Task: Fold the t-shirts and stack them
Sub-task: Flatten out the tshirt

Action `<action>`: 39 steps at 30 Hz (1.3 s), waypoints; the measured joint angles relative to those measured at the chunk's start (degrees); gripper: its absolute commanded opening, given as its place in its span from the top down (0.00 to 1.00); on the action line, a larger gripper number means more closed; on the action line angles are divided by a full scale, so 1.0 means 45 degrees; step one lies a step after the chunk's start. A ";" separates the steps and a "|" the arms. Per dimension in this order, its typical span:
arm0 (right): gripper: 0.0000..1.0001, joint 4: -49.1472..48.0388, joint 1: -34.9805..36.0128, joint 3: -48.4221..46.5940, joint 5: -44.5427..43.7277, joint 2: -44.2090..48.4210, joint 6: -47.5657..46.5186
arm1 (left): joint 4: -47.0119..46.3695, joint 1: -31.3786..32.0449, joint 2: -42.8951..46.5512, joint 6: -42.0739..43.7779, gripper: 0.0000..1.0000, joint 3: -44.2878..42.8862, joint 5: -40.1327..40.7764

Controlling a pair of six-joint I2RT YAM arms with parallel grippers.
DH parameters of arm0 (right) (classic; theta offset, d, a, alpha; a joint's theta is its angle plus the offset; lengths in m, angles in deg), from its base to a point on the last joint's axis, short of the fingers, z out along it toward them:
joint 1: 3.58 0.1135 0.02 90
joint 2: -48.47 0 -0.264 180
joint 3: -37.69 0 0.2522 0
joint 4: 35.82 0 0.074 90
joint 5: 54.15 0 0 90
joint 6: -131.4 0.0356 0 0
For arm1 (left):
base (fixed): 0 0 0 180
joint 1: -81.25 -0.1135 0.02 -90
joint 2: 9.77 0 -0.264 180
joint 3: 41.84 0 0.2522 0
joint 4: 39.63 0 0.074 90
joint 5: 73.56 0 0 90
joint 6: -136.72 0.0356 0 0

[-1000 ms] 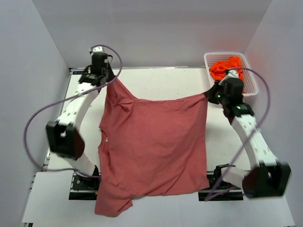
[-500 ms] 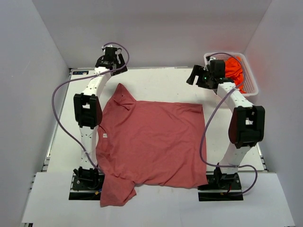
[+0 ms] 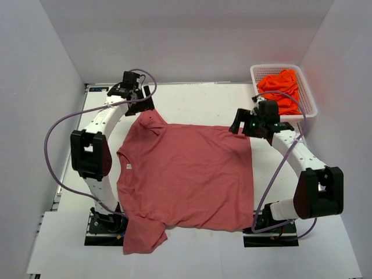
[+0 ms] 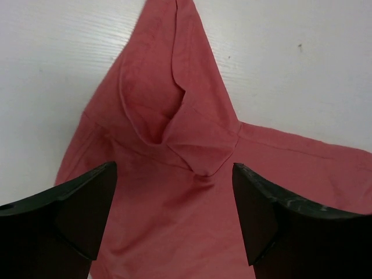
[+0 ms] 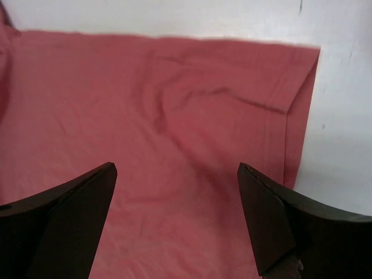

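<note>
Rose-red t-shirt [image 3: 186, 174] lay spread flat on the white table [image 3: 192, 102], between the two arms. Neck side faced left, with the small white neck label [image 3: 128, 167] showing at the left edge. Far-left sleeve [image 4: 174, 110] was rumpled and folded on itself, peaking toward the far-left corner. The other sleeve [image 3: 142, 238] lay at the near edge, just beside the left arm's base. Far-right hem corner [image 5: 302, 87] was flat, with a few soft wrinkles beside it.

Left gripper [image 4: 174, 165] hovered over the rumpled sleeve, jaws spread wide, nothing between them, no cloth gripped. Right gripper [image 5: 176, 165] hovered over the far-right corner of the shirt, jaws equally wide, holding nothing.

Orange t-shirts [image 3: 280, 87] sat bunched in a white basket [image 3: 308, 96] at the far-right corner of the table, apart from the red shirt. A purple cable [image 3: 55, 133] looped off the left arm, and another ran along the right arm.
</note>
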State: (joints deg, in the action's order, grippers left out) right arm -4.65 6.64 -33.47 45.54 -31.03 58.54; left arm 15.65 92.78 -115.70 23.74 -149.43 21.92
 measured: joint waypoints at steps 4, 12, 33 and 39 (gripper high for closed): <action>0.10 0.0160 0.0092 0.0894 -0.0063 -0.0287 0.0097 | 0.0024 0.0000 -0.1690 0.0355 0.16 -0.0549 -0.0724; 0.10 0.0199 0.0151 0.1214 -0.0073 -0.1399 0.0102 | 0.0136 0.0000 -0.4940 0.1331 0.41 -0.2409 -0.1807; 0.10 0.0204 0.0151 0.1209 -0.0126 -0.2691 0.0039 | -0.0160 0.0068 -0.5450 0.3837 0.89 -0.4736 -0.4639; 0.10 0.0510 0.0151 0.0772 -0.0311 -0.3109 0.0024 | -0.0277 0.0068 -0.7587 0.4415 0.00 -0.8879 -0.4289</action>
State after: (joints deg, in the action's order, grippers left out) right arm -2.35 7.32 -30.00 44.14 -45.02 58.65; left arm 14.40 93.08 -149.84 43.61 -189.38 2.62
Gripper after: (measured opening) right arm 0.904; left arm 0.694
